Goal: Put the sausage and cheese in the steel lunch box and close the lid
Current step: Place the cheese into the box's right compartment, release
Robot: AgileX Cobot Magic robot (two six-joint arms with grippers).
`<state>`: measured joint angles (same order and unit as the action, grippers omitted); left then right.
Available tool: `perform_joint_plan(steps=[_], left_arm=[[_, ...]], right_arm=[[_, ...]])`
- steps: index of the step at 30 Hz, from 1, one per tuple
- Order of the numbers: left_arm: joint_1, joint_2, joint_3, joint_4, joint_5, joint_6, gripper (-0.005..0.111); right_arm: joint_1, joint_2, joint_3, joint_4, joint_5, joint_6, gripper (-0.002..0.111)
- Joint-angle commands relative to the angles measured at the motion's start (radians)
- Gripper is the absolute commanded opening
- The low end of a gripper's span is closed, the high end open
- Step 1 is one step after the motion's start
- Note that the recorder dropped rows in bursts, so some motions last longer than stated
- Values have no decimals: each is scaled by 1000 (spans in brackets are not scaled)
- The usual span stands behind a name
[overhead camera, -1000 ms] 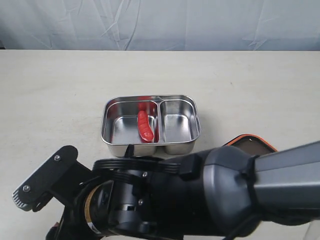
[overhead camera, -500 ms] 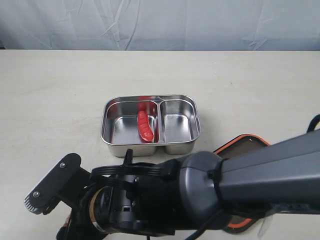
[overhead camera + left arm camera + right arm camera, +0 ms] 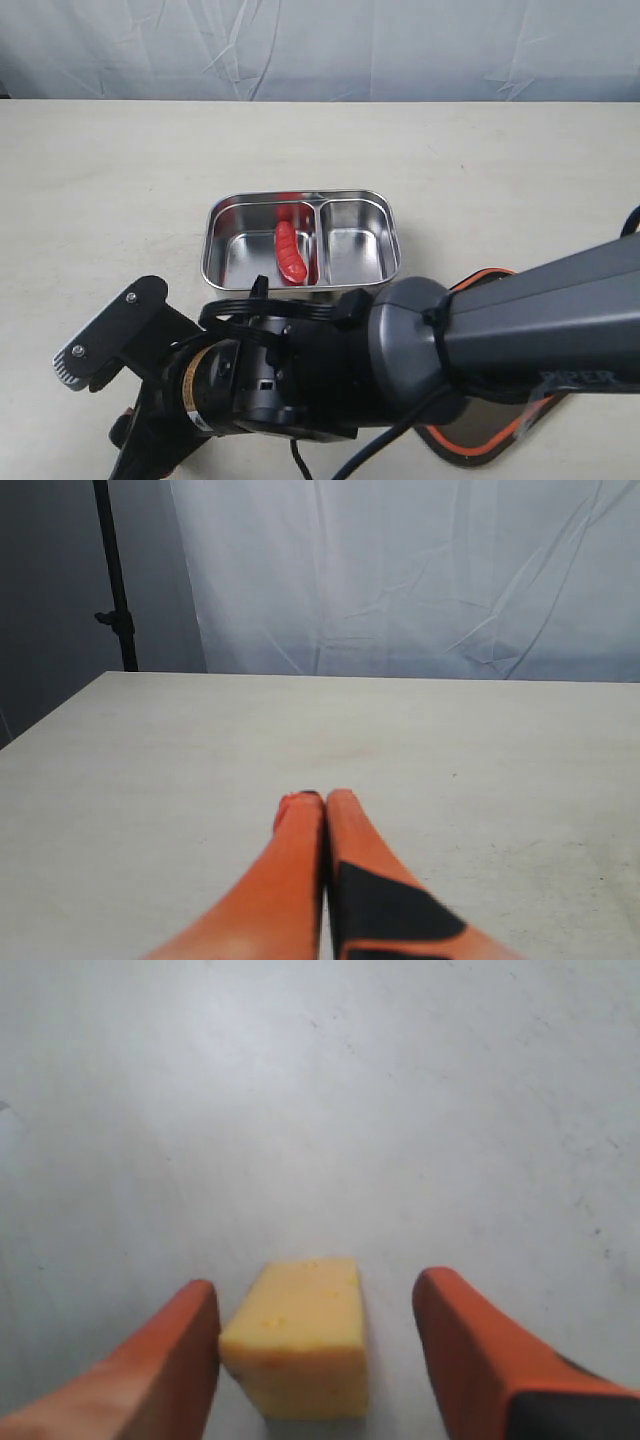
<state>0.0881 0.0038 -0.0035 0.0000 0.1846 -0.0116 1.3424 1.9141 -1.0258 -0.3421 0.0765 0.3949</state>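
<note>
The steel lunch box (image 3: pixel 300 245) stands in the middle of the table, with the sausage (image 3: pixel 290 252) lying in its left compartment. Its right compartment holds nothing. The lid (image 3: pixel 490 273) lies to the box's near right, mostly covered by the right arm. In the right wrist view the cheese (image 3: pixel 300 1335) sits on the table between the fingers of my open right gripper (image 3: pixel 317 1285); one finger is against it and the other stands apart. The exterior view hides the cheese behind the arm. My left gripper (image 3: pixel 325 798) is shut on nothing above bare table.
The bulky right arm (image 3: pixel 330 380) reaches across the near side of the exterior view toward the lower left, with its camera mount (image 3: pixel 110 335) sticking out. A pale cloth backdrop (image 3: pixel 320 50) hangs behind the table's far edge.
The right arm has shifted a little in the exterior view, its camera mount rising and moving right. More of the lid's orange rim shows at the lower right. The box and sausage are unmoved.
</note>
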Motion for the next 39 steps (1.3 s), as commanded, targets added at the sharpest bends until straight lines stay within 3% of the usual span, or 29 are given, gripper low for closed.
perform_joint_plan(steps=[1,3,5,6,8,9,11,12,18,21,34,39], left_arm=[[0,-4,4,0,-5,-4,0],[0,-4,4,0,-5,-4,0],[0,-4,4,0,-5,-4,0],[0,-4,4,0,-5,-4,0],[0,-4,4,0,-5,-4,0],[0,-4,4,0,-5,-4,0],[0,-4,4,0,-5,-4,0],[0,-4,4,0,-5,-4,0],[0,-4,4,0,-5,-4,0],[0,-4,4,0,-5,-4,0],[0,-4,4,0,-5,-4,0],[0,-4,4,0,-5,-4,0]], right_arm=[[-4,-2,3,-4,-44,-2,43],[-4,3,3,17,-16,-2,33],[-4,16,3,19,-7,-2,38],[-4,27,3,23,-7,-2,46],[-4,39,3,23,-1,-2,45],[-4,43,3,23,1,-2,41],[-4,45,3,30,1,0,8],[-4,45,3,30,0,0,-1],[-11,-5,-64,-38,180,-3,2],[-47,-55,-68,-56,183,-3,2],[-449,-165,-68,-41,272,13,2],[-558,-154,-68,-41,259,15,2]])
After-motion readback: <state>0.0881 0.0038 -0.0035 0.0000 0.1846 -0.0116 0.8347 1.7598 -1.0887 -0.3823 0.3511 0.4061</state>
